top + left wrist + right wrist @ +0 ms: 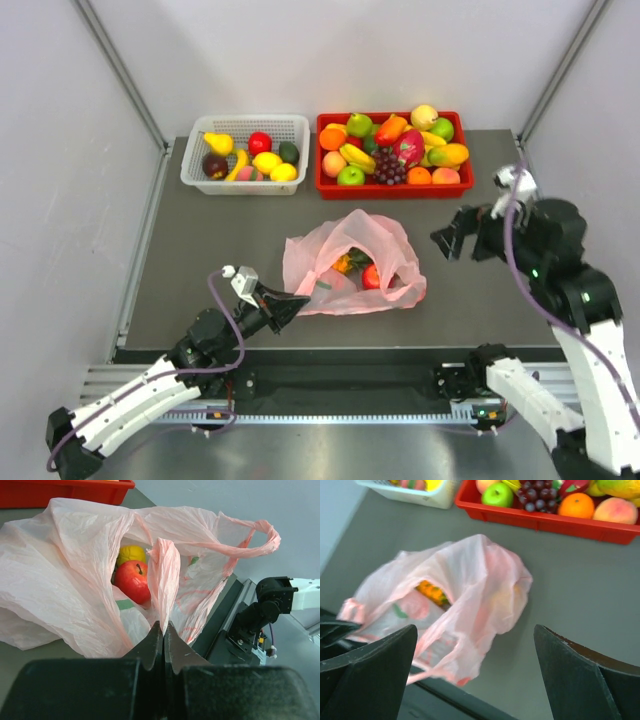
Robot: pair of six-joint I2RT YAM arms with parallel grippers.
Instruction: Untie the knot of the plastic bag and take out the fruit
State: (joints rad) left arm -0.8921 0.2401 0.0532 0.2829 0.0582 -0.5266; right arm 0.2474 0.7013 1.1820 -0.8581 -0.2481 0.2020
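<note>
The bag (392,240) lies slumped in the middle of the table (200,270), nearer than the basket (246,118) and the red tray (400,191), both already filled. The left gripper (163,626) is clamped tight on a standing fold of pink film at the bag's near-left edge. The right gripper (452,240) hangs just right of the bag with its fingers spread wide, holding nothing. No tied knot shows: the mouth gapes and one handle loop (260,532) trails free, twisted. Inside sits the fruit (371,277), a red apple (132,580) with a yellow piece (131,554) behind it and something orange beside them in the other views. The film looks thin, crinkly and slippery, with no stiffness, so a pinch probably lifts only a flap, and what weight there is sits in the fruit. The near fold seems the best anchor to pin while the wide hand goes in through the mouth for the apple, which looks hard, smooth and round and should be taken across its middle; tugging the film risks tearing it or rolling the fruit out
</note>
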